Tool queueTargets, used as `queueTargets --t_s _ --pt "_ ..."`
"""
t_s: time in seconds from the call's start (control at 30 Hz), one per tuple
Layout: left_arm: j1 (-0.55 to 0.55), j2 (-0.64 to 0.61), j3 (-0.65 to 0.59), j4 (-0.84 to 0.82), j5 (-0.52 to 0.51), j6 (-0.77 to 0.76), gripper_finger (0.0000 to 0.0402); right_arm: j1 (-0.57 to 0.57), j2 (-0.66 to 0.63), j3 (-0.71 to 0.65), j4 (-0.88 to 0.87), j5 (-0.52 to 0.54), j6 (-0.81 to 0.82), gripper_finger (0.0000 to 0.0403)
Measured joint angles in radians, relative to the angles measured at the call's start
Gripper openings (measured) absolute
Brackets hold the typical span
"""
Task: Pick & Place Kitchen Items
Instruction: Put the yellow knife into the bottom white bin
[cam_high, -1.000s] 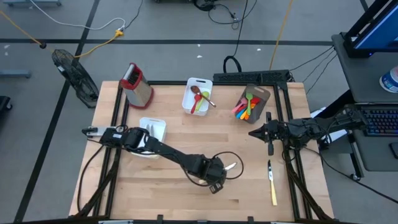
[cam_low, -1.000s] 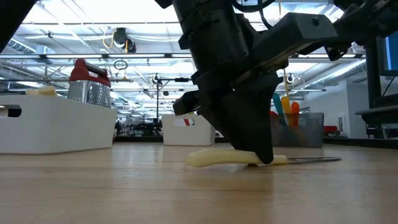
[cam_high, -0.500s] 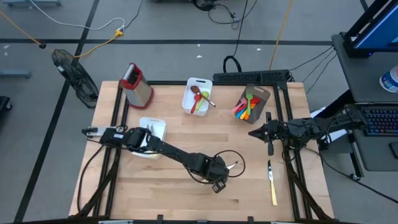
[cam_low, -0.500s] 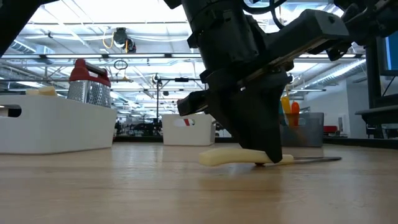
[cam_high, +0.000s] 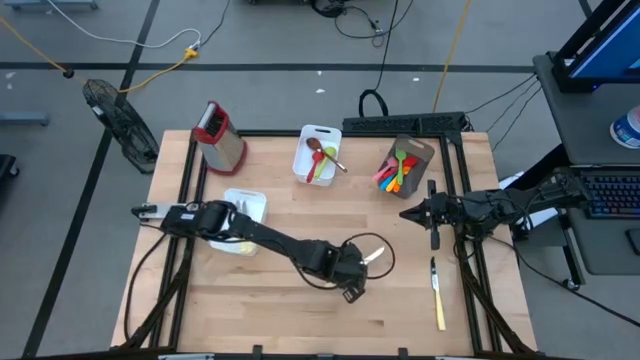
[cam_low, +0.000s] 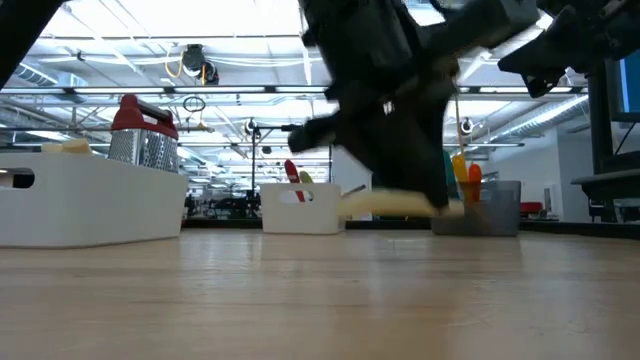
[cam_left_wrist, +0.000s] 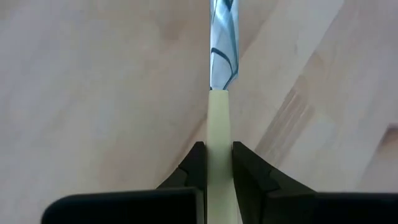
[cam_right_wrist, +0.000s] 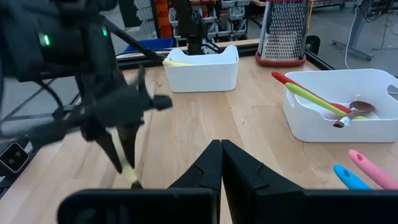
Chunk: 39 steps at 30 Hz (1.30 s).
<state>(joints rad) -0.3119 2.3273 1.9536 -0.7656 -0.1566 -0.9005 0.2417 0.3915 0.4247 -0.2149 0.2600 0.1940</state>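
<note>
Left gripper (cam_high: 358, 262) clamps a cream-handled knife (cam_left_wrist: 217, 130) clear of the table (cam_high: 270, 310), one more knife (cam_high: 437, 296) waiting at right, right gripper (cam_high: 408, 213) closed, idle.

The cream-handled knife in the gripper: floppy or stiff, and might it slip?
Probably stiff: the knife juts straight out from the left gripper. It looks light, lifted clear of the table. The smooth handle might slip, since only its sides are pinched.

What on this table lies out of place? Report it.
One cream-handled knife lies loose on the bare wood near the table's right edge, outside any tub, below the shut right gripper. The left gripper holds another knife clear of the table. Nothing looks spilled or damaged.
</note>
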Motion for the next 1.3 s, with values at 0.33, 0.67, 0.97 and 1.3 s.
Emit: queueTargets --t_s 0.33,0.67,0.97,1.3 --pt "-0.01 -0.167 0.001 -0.249 -0.095 -0.149 0.0035 0.0 0.0 0.0 0.0 0.0 0.003 0.0004" --pt "-0.061 -0.448 0.002 -0.604 -0.313 -0.476 0.0035 0.0 0.0 0.0 0.0 0.0 -0.008 0.0004" --pt "-0.084 -0.635 -0.033 -0.803 -0.301 -0.819 0.0035 0.0 0.0 0.0 0.0 0.0 -0.008 0.0004" --pt "-0.042 -0.716 -0.13 -0.804 -0.059 -0.951 0.0035 0.0 0.001 0.0 -0.006 0.0 -0.008 0.0004"
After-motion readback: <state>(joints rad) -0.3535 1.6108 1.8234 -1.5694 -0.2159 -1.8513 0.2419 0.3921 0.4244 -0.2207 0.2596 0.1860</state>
